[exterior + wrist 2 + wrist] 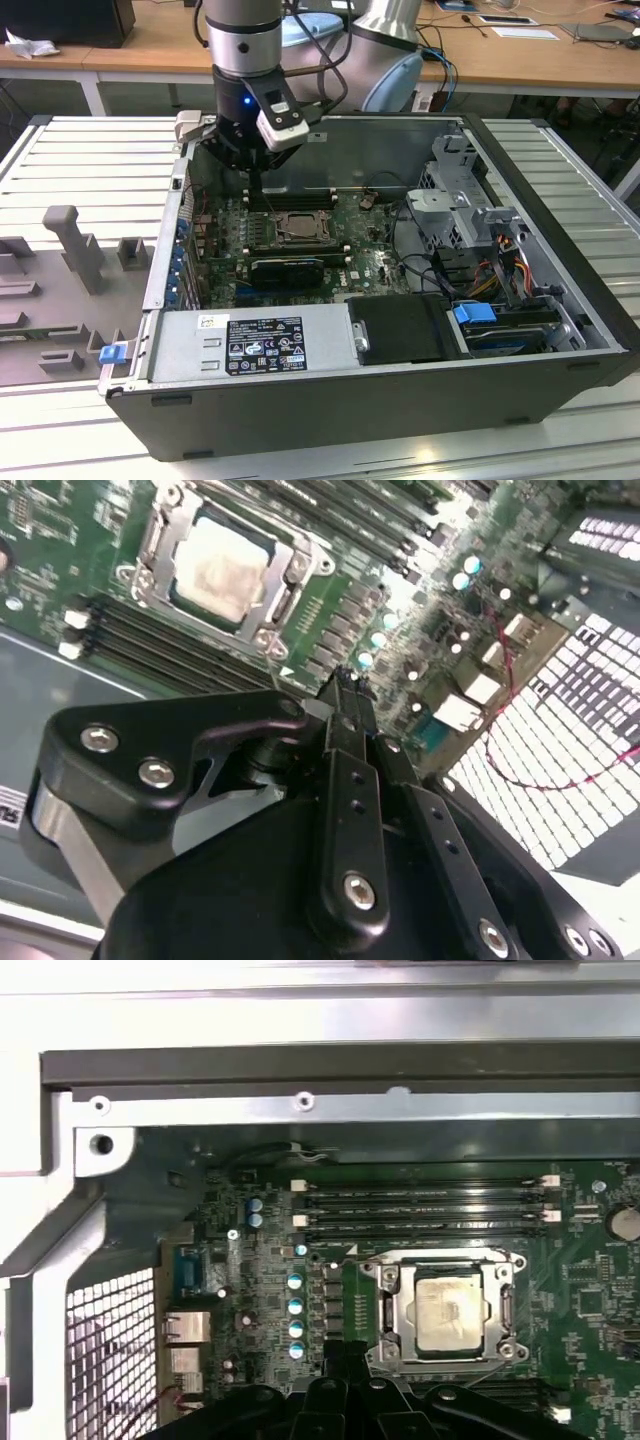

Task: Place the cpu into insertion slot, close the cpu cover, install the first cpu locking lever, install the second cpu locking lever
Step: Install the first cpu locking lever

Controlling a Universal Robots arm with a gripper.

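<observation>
The cpu (447, 1310) (225, 570), a pale silvery square, lies in the insertion slot (297, 226) on the green board. The cpu cover (440, 1263) (175, 525), a silvery frame, lies flat around the chip. My gripper (255, 185) (345, 685) (345, 1360) hangs inside the open computer case, a little above the board. It is beside the socket, on the side toward the vented case wall. Its black fingers are shut together with nothing between them and do not touch the socket.
Long black memory slots (425, 1200) run beside the socket. A black card (285, 268), the power supply (250, 340), a drive cage (460, 210) and loose cables (505, 270) crowd the case. A grey fixture (75, 245) stands on the slatted table at the exterior view's left.
</observation>
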